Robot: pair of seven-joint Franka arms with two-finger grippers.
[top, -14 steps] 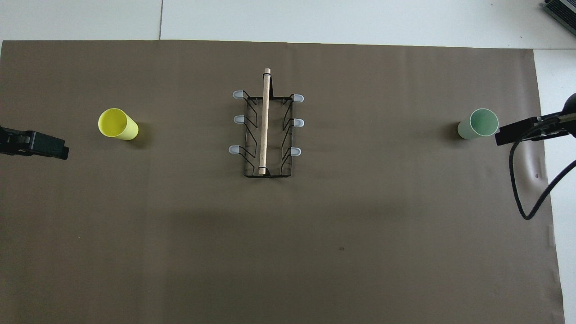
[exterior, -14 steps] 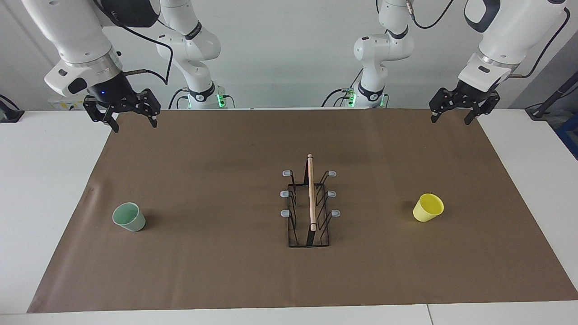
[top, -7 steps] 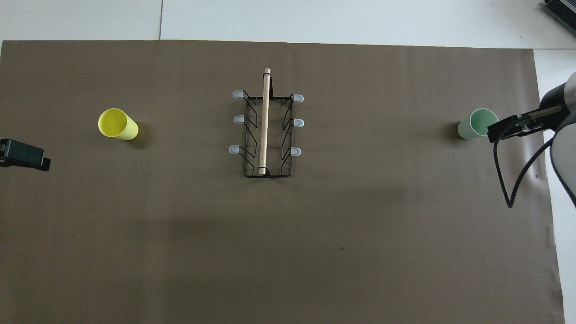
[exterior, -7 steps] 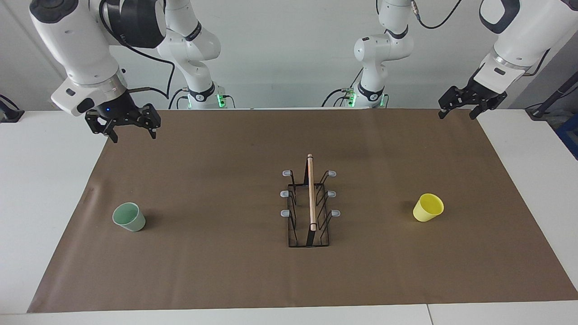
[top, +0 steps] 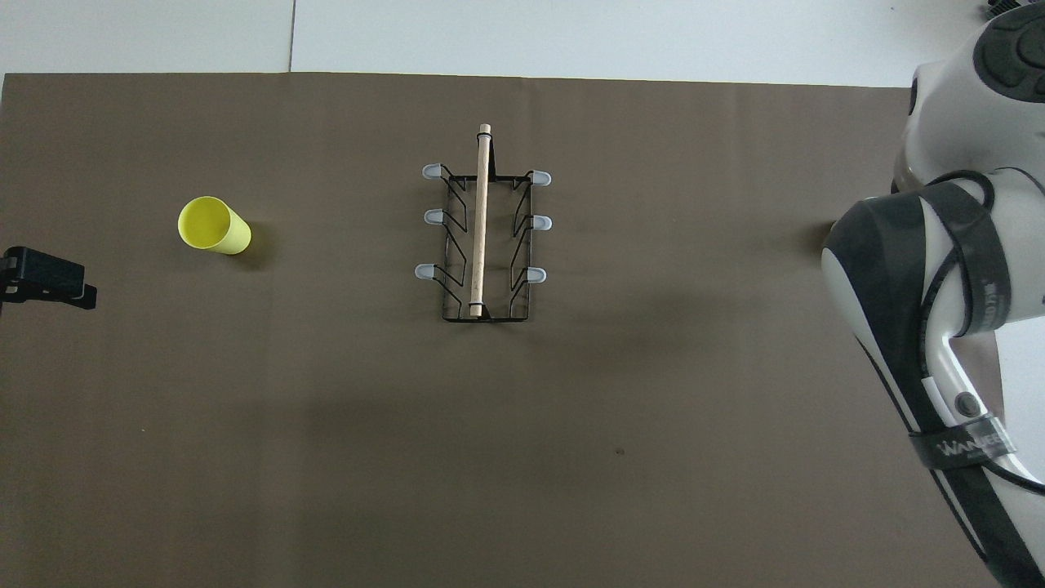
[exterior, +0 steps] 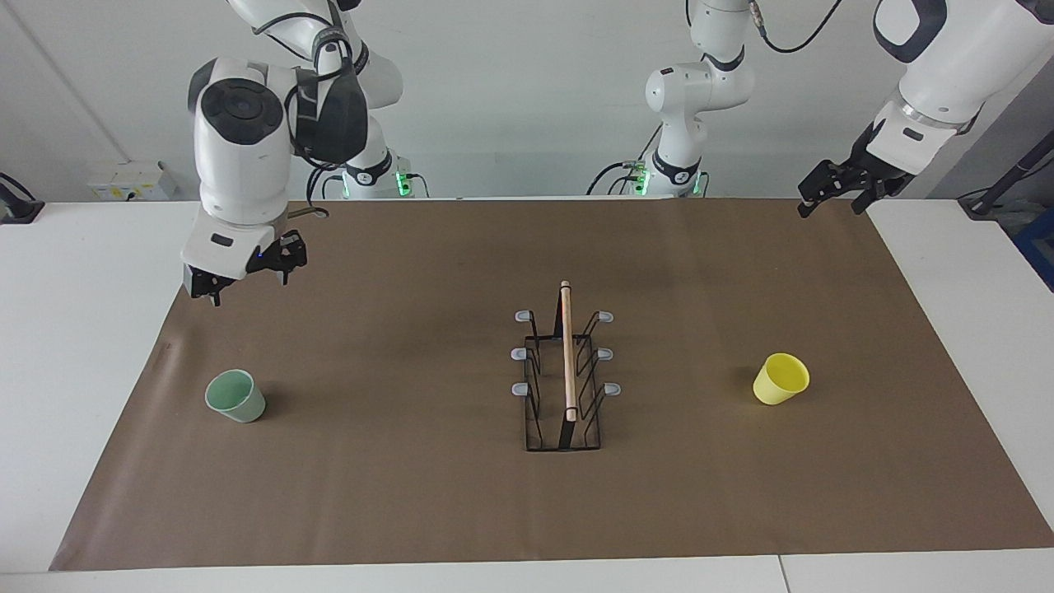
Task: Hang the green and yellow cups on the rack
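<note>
The rack (exterior: 563, 372) was observed standing at the middle of the brown mat (exterior: 412, 494), all six prongs bare, its wooden rod (exterior: 566, 350) running along the top. The green cup (exterior: 235, 396) was recorded upright on the mat toward the right arm's end of the table; in the overhead view it was covered by that arm. The yellow cup (exterior: 781, 379) was noted upright toward the left arm's end, free of any contact. The right gripper (exterior: 247, 280) was seen raised over the mat near its edge at the right arm's end, fingers spread wide, nothing held. The left gripper (exterior: 832, 198) was seen raised over the mat toward the left arm's end, fingers parted, nothing held.
</note>
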